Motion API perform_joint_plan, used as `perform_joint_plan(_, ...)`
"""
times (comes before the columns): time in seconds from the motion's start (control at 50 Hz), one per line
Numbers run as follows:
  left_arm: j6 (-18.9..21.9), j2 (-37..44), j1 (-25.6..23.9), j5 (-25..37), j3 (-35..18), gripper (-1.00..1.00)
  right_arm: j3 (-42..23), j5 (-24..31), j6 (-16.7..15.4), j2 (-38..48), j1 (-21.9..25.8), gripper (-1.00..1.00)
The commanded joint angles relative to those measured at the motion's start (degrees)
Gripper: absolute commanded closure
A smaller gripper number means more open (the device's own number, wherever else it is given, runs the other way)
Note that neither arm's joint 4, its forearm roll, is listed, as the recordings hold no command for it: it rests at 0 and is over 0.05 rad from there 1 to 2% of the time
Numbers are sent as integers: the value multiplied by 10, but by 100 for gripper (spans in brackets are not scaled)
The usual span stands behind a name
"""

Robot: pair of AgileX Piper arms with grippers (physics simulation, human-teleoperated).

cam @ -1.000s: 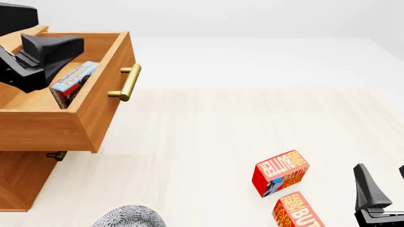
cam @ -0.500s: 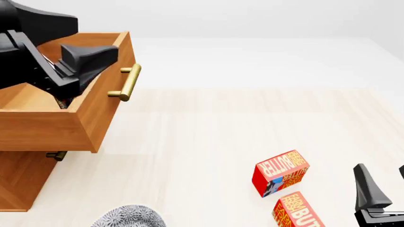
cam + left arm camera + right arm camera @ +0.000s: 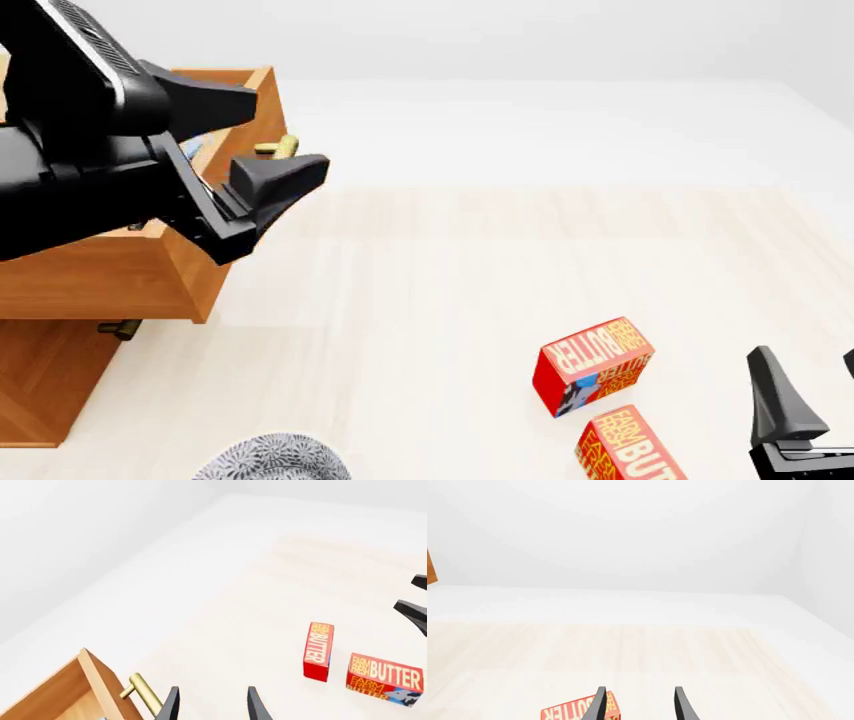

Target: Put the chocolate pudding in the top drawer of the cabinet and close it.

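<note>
The top drawer (image 3: pixel 180 270) of the cabinet (image 3: pixel 40 385) stands pulled out, its brass handle (image 3: pixel 276 148) partly showing. Inside it, only a light-blue sliver of the chocolate pudding (image 3: pixel 192 151) shows behind my left arm. My left gripper (image 3: pixel 288 131) is open and holds nothing. It hovers over the drawer's front edge, by the handle. In the left wrist view, the gripper (image 3: pixel 210 706) points past the handle (image 3: pixel 143 695) and the drawer's corner (image 3: pixel 63 692). My right gripper (image 3: pixel 811 385) is open and holds nothing, at the near right (image 3: pixel 637 704).
Two red-orange butter boxes (image 3: pixel 594 365) (image 3: pixel 634 450) lie at the near right, also in the left wrist view (image 3: pixel 319 650) (image 3: pixel 387 674). One butter box (image 3: pixel 577 711) lies just before the right gripper. A grey speckled object (image 3: pixel 274 458) sits at the near edge. A lower drawer handle (image 3: pixel 120 328) pokes out.
My left gripper has risen out of the drawer and swung right to its front edge, empty. The pudding stays inside. The right arm has not moved.
</note>
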Motion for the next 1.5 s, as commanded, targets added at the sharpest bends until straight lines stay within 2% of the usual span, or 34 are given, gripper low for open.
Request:
perform_joint_plan(0.02,3,16,-24,-18,18,-100,0,0,0,0,0,-100)
perform_joint_plan(0.22,-4,26,-32,-26,33,-100,0,0,0,0,0,-100)
perform_joint_plan(0.28,-4,29,-33,-39,55,-100,0,0,0,0,0,-100)
perform_joint_plan(0.3,-15,38,-35,-38,55,-100,0,0,0,0,0,-100)
perform_joint_plan(0.5,-10,41,-35,-49,71,-100,0,0,0,0,0,-100)
perform_joint_plan(1.16,-60,79,-36,-104,141,-100,0,0,0,0,0,-100)
perform_joint_plan(1.3,-52,77,-23,-112,155,-100,0,0,0,0,0,-100)
perform_joint_plan(1.5,-63,69,-2,-122,174,-100,0,0,0,0,0,-100)
